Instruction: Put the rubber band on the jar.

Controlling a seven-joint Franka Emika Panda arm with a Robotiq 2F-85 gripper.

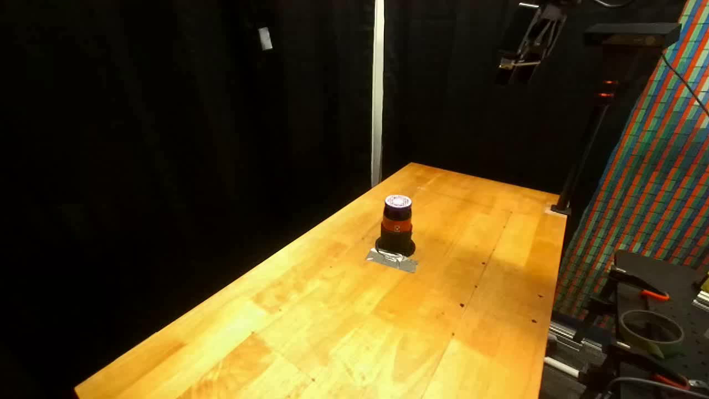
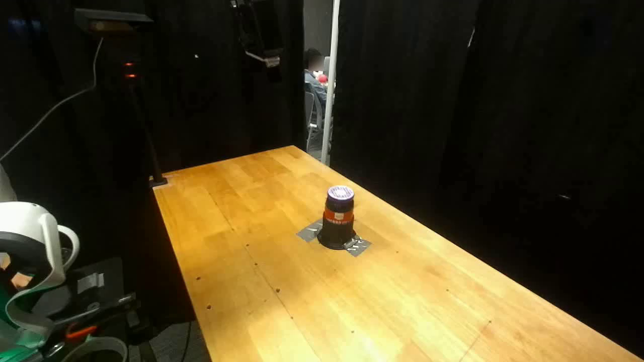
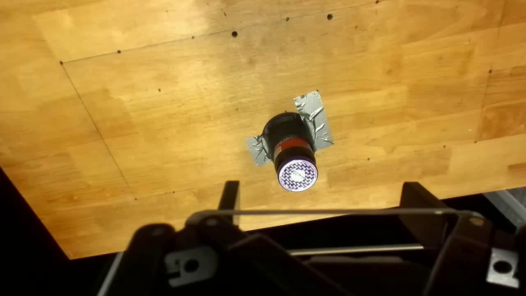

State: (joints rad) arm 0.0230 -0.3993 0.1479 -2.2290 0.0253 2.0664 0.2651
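On one desk [image 1: 343, 332] there was one jar [image 3: 295, 162], with one black base [image 3: 283, 126] and two strips of silver tape [image 3: 318, 123]. The claw [image 3: 321, 187] numbered one and had two fingers [image 3: 230, 197], two metal plates [image 3: 205, 265], and one rubber band [image 3: 337, 211] across it. In both exterior views there were two red lights [image 2: 131, 76], one black post [image 1: 585, 147] and one pale pole [image 2: 329, 95]. An exterior view held one roll of tape [image 1: 662, 348] and one striped sheet [image 1: 656, 149]; one person [image 2: 314, 87] was in an exterior view.

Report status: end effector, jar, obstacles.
End effector open, rubber band stretched between fingers. Jar upright, unbanded. Silver tape low beside it, probably no obstacle.
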